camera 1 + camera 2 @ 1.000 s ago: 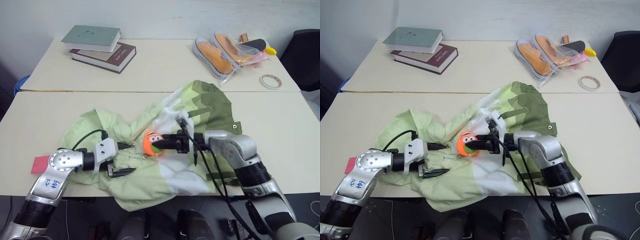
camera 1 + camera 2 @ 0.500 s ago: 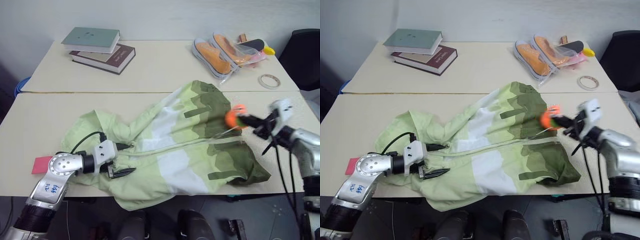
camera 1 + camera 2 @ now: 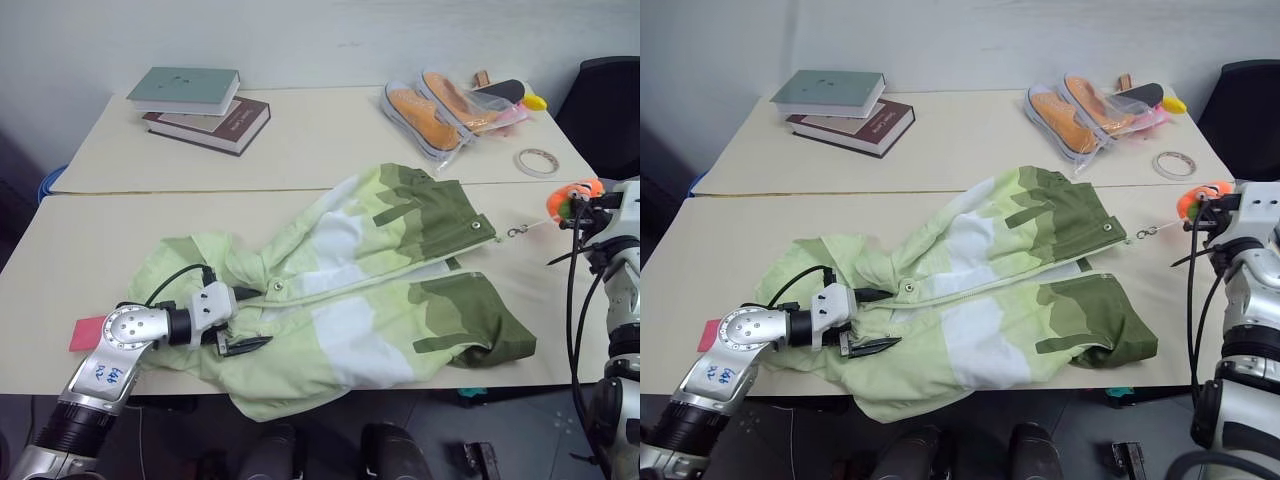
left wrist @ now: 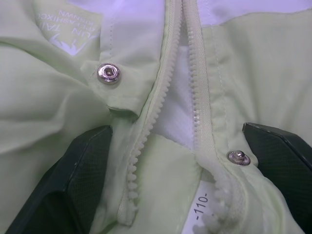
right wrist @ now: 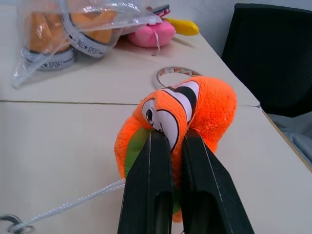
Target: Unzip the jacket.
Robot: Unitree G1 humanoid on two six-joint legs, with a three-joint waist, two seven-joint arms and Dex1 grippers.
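Observation:
The jacket [image 3: 370, 270] lies spread across the front table, in pale green, white and olive bands. Its zipper teeth [image 4: 168, 87] stand parted, with snap studs [image 4: 108, 74] beside them. At the collar end my left gripper [image 3: 250, 320] is open, and its black fingers [image 4: 63, 190] rest on the fabric either side of the zipper. Off the jacket's right edge, my right gripper [image 5: 174, 134] is shut on the orange cartoon-face zipper charm [image 3: 572, 195]. A thin white cord runs taut from the charm back to the metal zipper pull [image 3: 515, 232] at the hem.
Two stacked books [image 3: 195, 100] sit at the back left. At the back right are bagged orange shoes [image 3: 440, 105], a tape roll [image 3: 543, 161] and a pink and yellow toy [image 5: 161, 31]. A pink card [image 3: 88, 333] lies by my left arm. A black chair [image 3: 610, 100] stands at right.
My right gripper has swept the charm from the jacket's middle out past its right edge, and the zipper has parted along the jacket's front. The left gripper has stayed put.

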